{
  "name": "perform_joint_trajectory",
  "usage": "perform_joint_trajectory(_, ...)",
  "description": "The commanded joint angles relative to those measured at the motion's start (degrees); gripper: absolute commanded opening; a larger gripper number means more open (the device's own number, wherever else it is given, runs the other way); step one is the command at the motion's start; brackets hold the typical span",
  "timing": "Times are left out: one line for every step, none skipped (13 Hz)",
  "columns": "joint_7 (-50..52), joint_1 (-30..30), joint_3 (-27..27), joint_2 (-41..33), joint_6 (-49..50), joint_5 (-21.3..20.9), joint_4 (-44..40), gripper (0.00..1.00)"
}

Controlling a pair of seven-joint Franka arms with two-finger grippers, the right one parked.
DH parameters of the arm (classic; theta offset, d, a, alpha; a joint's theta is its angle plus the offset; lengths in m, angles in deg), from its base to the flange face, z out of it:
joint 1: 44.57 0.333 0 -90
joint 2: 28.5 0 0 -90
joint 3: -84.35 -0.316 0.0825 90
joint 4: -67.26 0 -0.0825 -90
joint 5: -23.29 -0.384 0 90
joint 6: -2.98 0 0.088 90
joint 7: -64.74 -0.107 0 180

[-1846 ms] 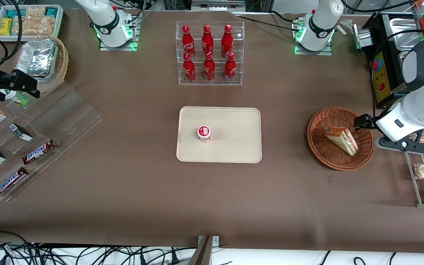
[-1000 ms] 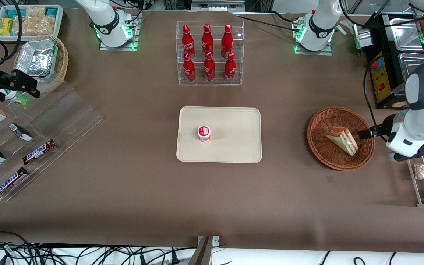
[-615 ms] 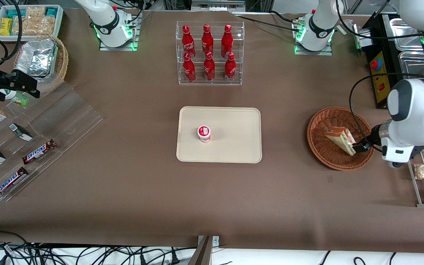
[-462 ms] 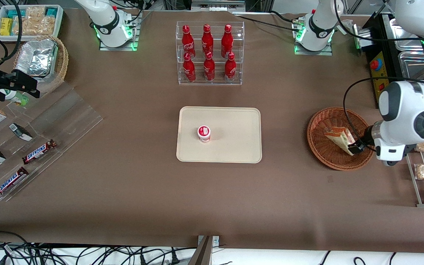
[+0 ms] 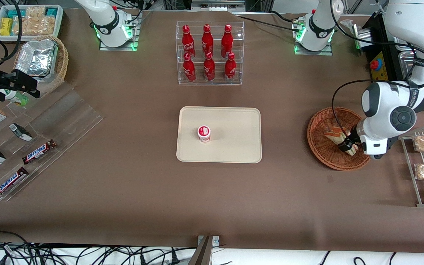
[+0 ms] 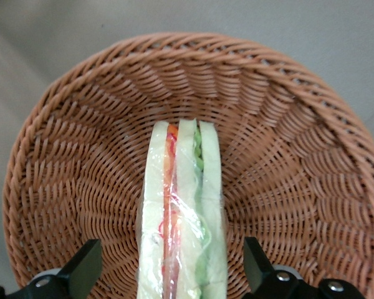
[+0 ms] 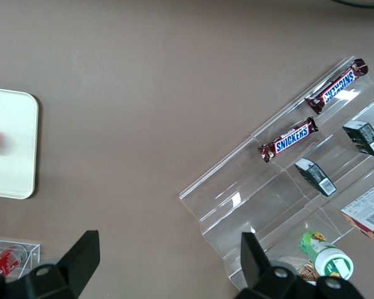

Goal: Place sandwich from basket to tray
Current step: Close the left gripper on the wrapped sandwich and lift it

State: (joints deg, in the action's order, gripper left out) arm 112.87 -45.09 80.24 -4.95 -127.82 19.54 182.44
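- Your left arm's gripper (image 5: 347, 144) is coming down over the reddish-brown basket (image 5: 320, 147), still above the sandwich, at the working arm's end of the table; in the front view it falls at about 3 o'clock from the tray (image 5: 241, 147).
- In the wrist view the two black fingers (image 6: 81, 271) stand spread wide, one on each flank of the sandwich (image 6: 182, 218), with a gap of bare weave between each finger and the wrap. Open, then, not yet closed on the sandwich, and touching nothing.
- The sandwich stands on edge on the basket's (image 6: 287, 124) floor, its filling layers facing the wrist camera: orange and red along one slice, green along the other, under clear wrap.
- Seen from the front, the sandwich (image 5: 335, 134) lies partly under the gripper, its free end pointing toward 10 o'clock, away from the fingers.
- The tray lies mid-table, well apart from the basket, carrying only a small red-and-white cup (image 5: 204, 133) at about 9 o'clock from its own centre.
- A clear rack of red bottles (image 5: 208, 51) stands at 12 o'clock from the tray, farther from the front camera.
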Motion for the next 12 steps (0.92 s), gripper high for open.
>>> perform_joint_trajectory(1.4, -0.5, 0.2, -2.1, -0.5, 0.2, 3.0, 1.0)
perform_joint_trajectory(2.7, -0.6, 0.3, -2.1, -0.5, 0.1, 3.0, 1.0)
perform_joint_trajectory(3.2, -0.7, 0.4, -2.1, -0.2, 0.1, 3.0, 1.0)
perform_joint_trajectory(3.3, -0.7, 0.8, -2.4, 0.5, 0.1, 3.0, 1.0)
perform_joint_trajectory(3.4, -0.7, 0.8, -3.0, 1.5, 0.1, 2.9, 1.0)
perform_joint_trajectory(3.4, -0.7, 0.9, -3.4, 1.9, 0.1, 2.9, 1.0)
perform_joint_trajectory(3.4, -0.7, 0.9, -3.5, 2.6, 0.1, 2.6, 1.0)
perform_joint_trajectory(3.3, -0.7, 0.9, -3.5, 2.7, 0.1, 2.5, 1.0)
perform_joint_trajectory(3.3, -0.7, 0.9, -3.5, 2.7, 0.1, 2.3, 1.0)
perform_joint_trajectory(3.4, -0.8, 0.9, -3.5, 2.7, 0.1, 2.2, 0.99)
perform_joint_trajectory(3.8, -0.8, 0.9, -3.5, 2.7, 0.1, 2.2, 0.79)
perform_joint_trajectory(4.5, -0.8, 0.9, -3.4, 2.7, 0.2, 2.1, 0.6)
